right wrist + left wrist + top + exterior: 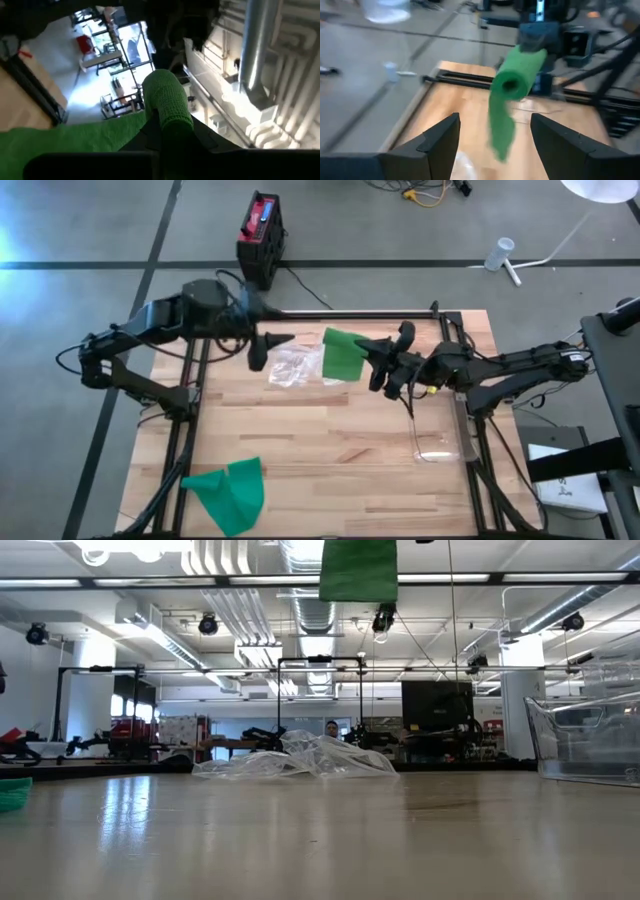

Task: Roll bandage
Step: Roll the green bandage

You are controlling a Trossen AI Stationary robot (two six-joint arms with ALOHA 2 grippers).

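Observation:
My right gripper (385,365) is shut on a partly rolled green bandage (343,355), held high over the far middle of the table. The roll (517,75) points toward my left gripper, and its loose tail (501,130) hangs down. My left gripper (268,348) stands open to the left of the roll, level with it, touching nothing. In the low view only the hanging tail (358,570) shows, at the top. A second green bandage (230,490) lies loose on the table near the front left corner. My right gripper pinches the rolled part of the bandage (167,107) between its two fingers, which lie along the roll. The roll's free end (161,82) sticks out beyond the fingertips. The fingers come about level from the table's right. The bandage is lifted clear, its unrolled tail (75,140) slack below.
A crumpled clear plastic wrapper (290,368) lies on the table under the two grippers. A clear plastic container (440,445) stands near the right edge. The black frame rail (350,313) runs along the table's far edge.

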